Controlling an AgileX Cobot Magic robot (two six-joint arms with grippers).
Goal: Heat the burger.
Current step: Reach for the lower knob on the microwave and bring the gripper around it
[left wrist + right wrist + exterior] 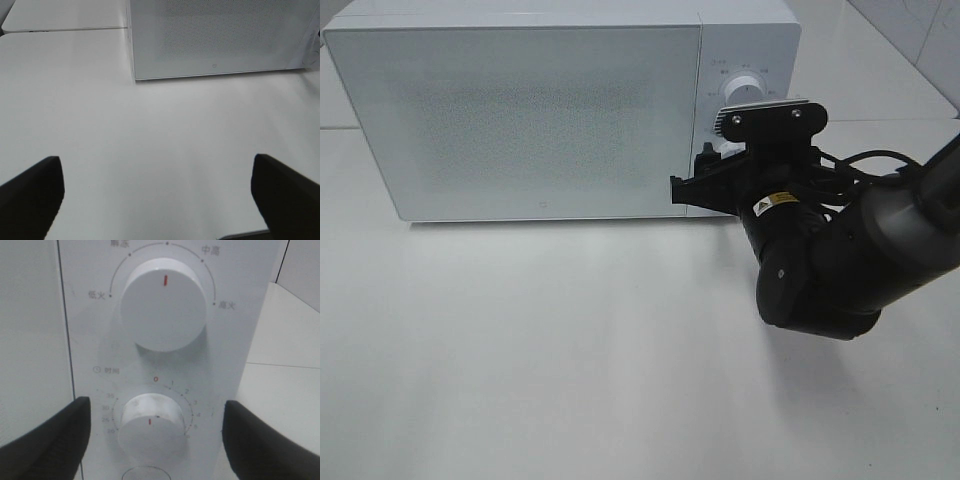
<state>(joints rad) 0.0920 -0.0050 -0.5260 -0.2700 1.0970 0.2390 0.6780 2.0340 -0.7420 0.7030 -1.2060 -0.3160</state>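
Note:
The burger is out of view. A white microwave [520,110] stands at the back of the table with its door shut; the left wrist view shows its lower front [220,35]. My right gripper [698,178] is up against the control panel. Its open fingers stand either side of the lower timer knob [150,422], apart from it, and hold nothing [155,440]. The knob's red mark points up, toward the 0 at the top. The upper power knob [162,305] has its mark pointing up. My left gripper [159,200] hangs open over bare table, well in front of the microwave.
The white table [570,350] stretches in front of the microwave. A seam between tabletops runs behind the microwave's left side [65,29]. The right arm's dark body [840,260] reaches in from the right edge.

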